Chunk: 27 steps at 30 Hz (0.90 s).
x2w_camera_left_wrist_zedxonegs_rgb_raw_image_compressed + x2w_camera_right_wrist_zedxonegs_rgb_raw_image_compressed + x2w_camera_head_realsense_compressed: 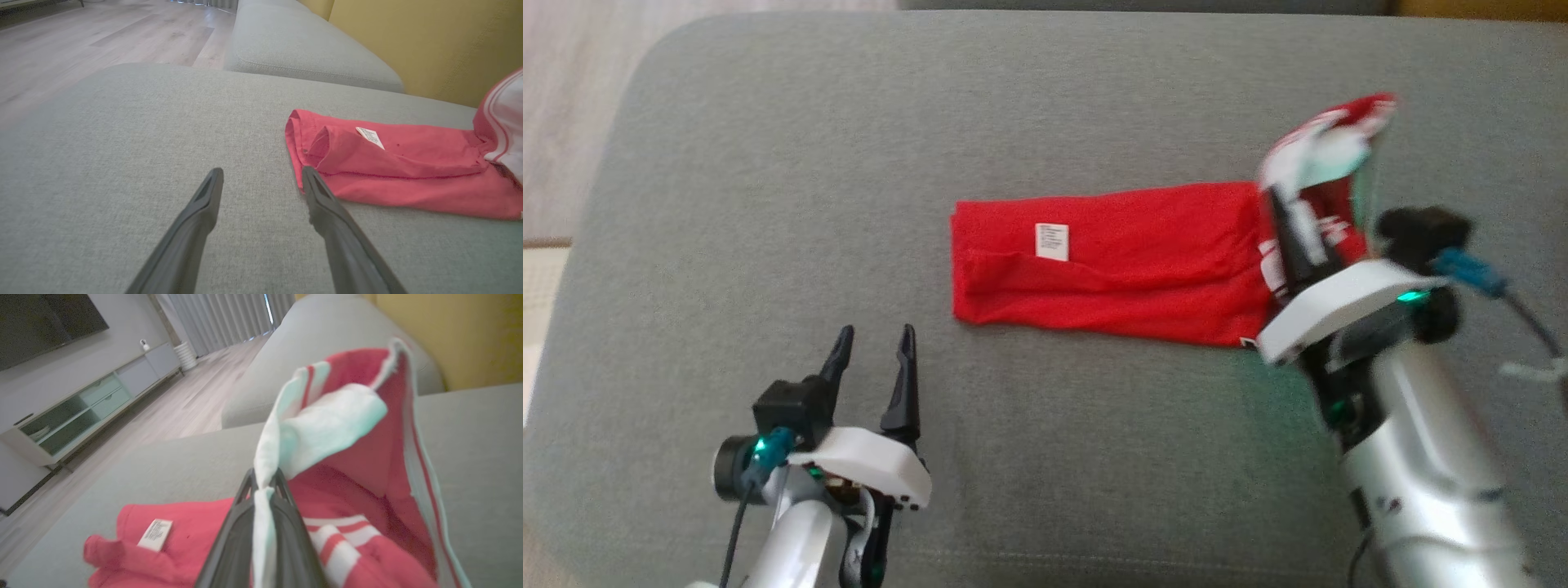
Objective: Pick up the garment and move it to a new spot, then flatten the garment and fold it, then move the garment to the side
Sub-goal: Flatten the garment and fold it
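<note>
Grey sofa cushion (768, 204) under red garment (1143, 269), long axis left-right; right gripper (263, 482) pinching its raised striped end, left gripper (876, 335) spread, empty.

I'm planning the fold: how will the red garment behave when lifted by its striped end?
Probably floppy: the red garment droops where the right gripper pinches its striped end up, the rest lying flat on the cushion. Likely light: a narrow pinch between the fingers holds it. Pulled, it may bunch.
</note>
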Tool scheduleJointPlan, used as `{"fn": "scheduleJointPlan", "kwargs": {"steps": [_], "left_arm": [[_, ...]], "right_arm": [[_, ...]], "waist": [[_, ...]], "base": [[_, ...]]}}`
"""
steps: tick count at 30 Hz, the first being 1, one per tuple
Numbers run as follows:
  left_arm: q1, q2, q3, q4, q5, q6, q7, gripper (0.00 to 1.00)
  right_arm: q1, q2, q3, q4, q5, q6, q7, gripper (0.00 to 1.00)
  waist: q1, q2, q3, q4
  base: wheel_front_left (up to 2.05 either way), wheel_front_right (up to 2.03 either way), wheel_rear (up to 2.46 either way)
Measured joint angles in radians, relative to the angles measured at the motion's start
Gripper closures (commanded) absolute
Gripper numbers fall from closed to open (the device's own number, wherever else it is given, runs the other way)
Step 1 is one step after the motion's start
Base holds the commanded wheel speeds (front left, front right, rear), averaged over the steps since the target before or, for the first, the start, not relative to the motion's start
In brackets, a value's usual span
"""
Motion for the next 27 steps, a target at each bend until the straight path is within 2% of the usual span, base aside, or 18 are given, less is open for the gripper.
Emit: {"fn": "scheduleJointPlan", "kwargs": {"steps": [2, 10, 19, 20, 22, 27], "left_arm": [[0.000, 0.000, -0.019, 0.000, -0.001, 0.001, 0.000, 0.00], [-0.001, 0.000, -0.054, 0.000, -0.018, 0.010, 0.000, 0.00], [-0.004, 0.000, -0.109, 0.005, -0.037, 0.018, 0.000, 0.00], [-0.004, 0.000, -0.111, 0.006, -0.037, 0.018, 0.000, 0.00], [-0.004, 0.000, -0.111, 0.013, -0.037, 0.025, 0.000, 0.00], [-0.004, 0.000, -0.108, 0.017, -0.037, 0.032, 0.000, 0.00]], "right_arm": [[0.038, 0.008, 0.086, -0.035, 0.036, 0.000, 0.037, 1.00], [0.038, 0.009, 0.241, -0.044, 0.091, 0.000, 0.046, 1.00], [-0.089, 0.009, 0.358, 0.088, 0.159, 0.000, -0.018, 1.00], [-0.096, 0.009, 0.367, 0.101, 0.170, 0.000, -0.027, 0.85], [-0.109, 0.009, 0.382, 0.127, 0.193, 0.000, -0.051, 0.00], [-0.139, 0.009, 0.377, 0.177, 0.189, 0.000, -0.141, 0.00]], "waist": [[0.0000, 0.0000, 0.002, 0.033], [0.0000, 0.0000, 0.012, 0.130], [0.0000, 0.0000, 0.020, 0.243], [0.0000, 0.0000, 0.021, 0.251], [0.0000, 0.0000, 0.020, 0.261], [0.0000, 0.0000, 0.015, 0.253]], "base": [[0.00, 0.00, 0.00], [0.00, 0.00, 0.00], [0.00, 0.00, 0.00], [0.00, 0.00, 0.00], [0.00, 0.00, 0.00], [0.00, 0.00, 0.00]]}}
